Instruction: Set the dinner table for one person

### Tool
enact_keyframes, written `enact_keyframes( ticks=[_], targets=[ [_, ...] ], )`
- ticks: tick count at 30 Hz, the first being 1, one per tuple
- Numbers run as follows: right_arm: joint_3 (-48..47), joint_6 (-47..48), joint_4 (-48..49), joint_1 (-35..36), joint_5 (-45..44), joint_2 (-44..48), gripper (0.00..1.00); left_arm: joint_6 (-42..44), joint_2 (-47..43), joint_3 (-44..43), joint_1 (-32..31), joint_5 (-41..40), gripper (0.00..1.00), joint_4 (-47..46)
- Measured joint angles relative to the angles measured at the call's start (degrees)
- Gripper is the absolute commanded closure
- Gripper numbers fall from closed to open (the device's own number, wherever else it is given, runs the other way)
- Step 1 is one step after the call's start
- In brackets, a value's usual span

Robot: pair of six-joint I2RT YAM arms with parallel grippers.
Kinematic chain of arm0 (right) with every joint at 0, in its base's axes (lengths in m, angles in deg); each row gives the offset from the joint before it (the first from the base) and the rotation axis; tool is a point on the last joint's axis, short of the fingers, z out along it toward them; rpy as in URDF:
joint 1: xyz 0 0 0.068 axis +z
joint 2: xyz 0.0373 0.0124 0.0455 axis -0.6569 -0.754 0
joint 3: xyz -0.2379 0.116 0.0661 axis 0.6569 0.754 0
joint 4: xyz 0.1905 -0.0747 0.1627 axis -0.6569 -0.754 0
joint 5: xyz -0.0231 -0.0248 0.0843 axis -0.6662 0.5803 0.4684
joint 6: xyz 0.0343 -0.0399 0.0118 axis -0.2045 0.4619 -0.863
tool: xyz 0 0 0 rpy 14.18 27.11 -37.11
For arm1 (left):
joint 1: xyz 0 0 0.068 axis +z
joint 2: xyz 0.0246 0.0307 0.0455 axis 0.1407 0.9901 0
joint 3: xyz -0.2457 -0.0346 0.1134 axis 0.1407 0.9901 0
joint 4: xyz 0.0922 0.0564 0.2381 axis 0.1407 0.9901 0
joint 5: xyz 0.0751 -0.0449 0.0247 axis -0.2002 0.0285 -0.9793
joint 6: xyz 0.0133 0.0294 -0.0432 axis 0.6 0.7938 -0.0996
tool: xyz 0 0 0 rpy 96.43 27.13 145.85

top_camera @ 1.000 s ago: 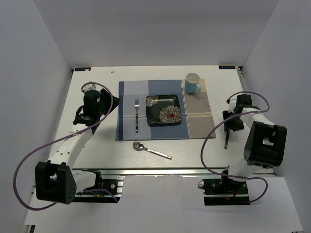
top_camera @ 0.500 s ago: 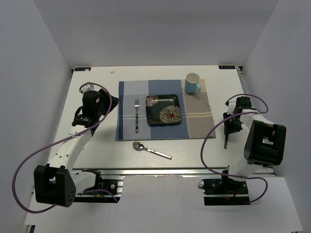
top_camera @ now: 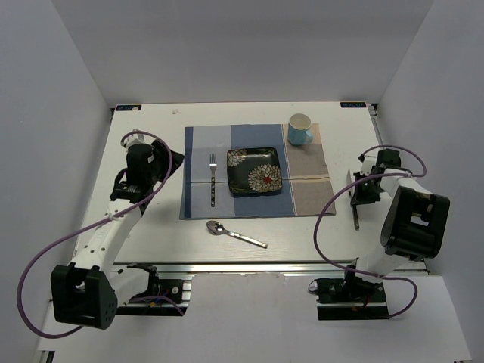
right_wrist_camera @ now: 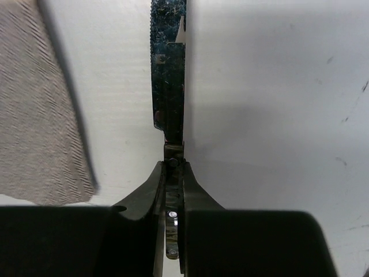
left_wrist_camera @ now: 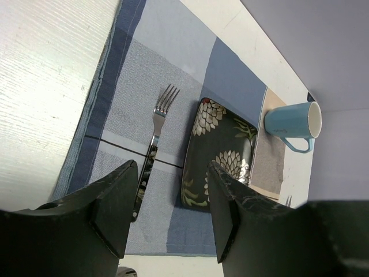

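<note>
On the white dinner table [top_camera: 151,227] lies a blue-and-beige checked placemat [top_camera: 198,151]. It carries a dark flowered plate [top_camera: 255,172], a fork [top_camera: 212,181] left of the plate and a light-blue mug [top_camera: 300,129] at its far right corner. A spoon [top_camera: 236,235] lies on the bare top in front of the mat. My right gripper [right_wrist_camera: 174,173] is shut on the knife [right_wrist_camera: 168,75] at its riveted handle, right of the mat, with the blade pointing away. In the top view, the knife [top_camera: 355,217] shows under the right gripper [top_camera: 361,190]. My left gripper [left_wrist_camera: 173,213] hangs open and empty left of the mat.
The table's silver rail [top_camera: 249,266] runs along the near edge between the arm bases. Grey walls enclose the table on the left, right and far sides. Purple cables loop beside both arms [top_camera: 325,219].
My right gripper has shut on the knife's handle, and the knife has shifted slightly to the right. The left arm has drawn a little farther back and left, its jaws unchanged.
</note>
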Motion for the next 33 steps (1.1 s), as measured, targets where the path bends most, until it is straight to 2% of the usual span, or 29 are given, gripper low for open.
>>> enact_keyframes(
  ticks=[8,15,21,33],
  targets=[
    [-4.3,-5.8,-0.1,1.6,8.3,2.6,1.00,-0.9,-0.4,0.1,0.0,0.0,0.39,0.0],
    [-5.1,-15.0,0.6,9.8,14.1,5.2,1.00,-2.7,-1.3,1.4,0.0,0.0,0.39,-0.5],
    [-5.4,-20.7,3.0,18.0,14.4,3.4,1.00,-3.6,-1.4,1.4,0.0,0.0,0.39,-0.4],
    [-12.5,-24.3,9.3,23.5,8.6,-10.0,1.00,-5.7,-3.7,3.4,0.0,-0.7,0.39,0.0]
  ],
)
